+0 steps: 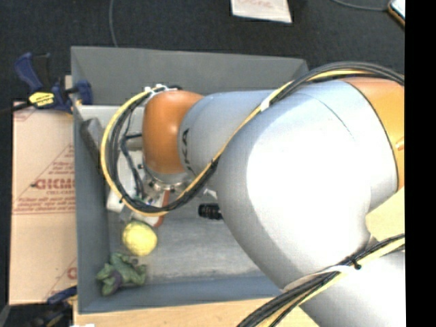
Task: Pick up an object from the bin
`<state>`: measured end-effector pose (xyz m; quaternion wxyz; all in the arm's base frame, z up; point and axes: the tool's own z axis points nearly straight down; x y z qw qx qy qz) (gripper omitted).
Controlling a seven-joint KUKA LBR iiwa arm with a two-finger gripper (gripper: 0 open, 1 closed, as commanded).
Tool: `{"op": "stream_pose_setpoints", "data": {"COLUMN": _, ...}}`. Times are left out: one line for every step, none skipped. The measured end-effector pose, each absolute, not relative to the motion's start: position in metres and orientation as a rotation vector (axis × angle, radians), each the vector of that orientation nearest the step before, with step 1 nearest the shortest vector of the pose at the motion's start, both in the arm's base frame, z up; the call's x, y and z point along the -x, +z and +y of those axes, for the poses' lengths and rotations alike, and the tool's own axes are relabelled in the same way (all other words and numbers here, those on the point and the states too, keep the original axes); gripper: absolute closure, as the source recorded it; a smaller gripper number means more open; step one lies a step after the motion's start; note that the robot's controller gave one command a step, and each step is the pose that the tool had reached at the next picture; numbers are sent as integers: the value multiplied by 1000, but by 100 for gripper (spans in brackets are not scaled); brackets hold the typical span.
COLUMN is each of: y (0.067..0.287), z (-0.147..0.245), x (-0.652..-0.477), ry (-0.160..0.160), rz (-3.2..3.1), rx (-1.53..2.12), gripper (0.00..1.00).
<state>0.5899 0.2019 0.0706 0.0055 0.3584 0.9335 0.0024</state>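
Grey metal bin sits on tan cardboard. Gripper is low at the bin's left side, under the orange wrist cover; open or closed, can't tell. Yellow round ball just beside it, green lumpy toy in the near-left corner.

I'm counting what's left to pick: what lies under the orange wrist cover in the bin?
Just past its lower edge: a yellow ball, with a green toy nearby. Whatever lies directly beneath is covered.
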Motion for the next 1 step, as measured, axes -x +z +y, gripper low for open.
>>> {"op": "stream_pose_setpoints", "data": {"y": 70, "z": 219, "x": -581, "ry": -4, "rz": 2940, "rx": -1056, "gripper": 100}}
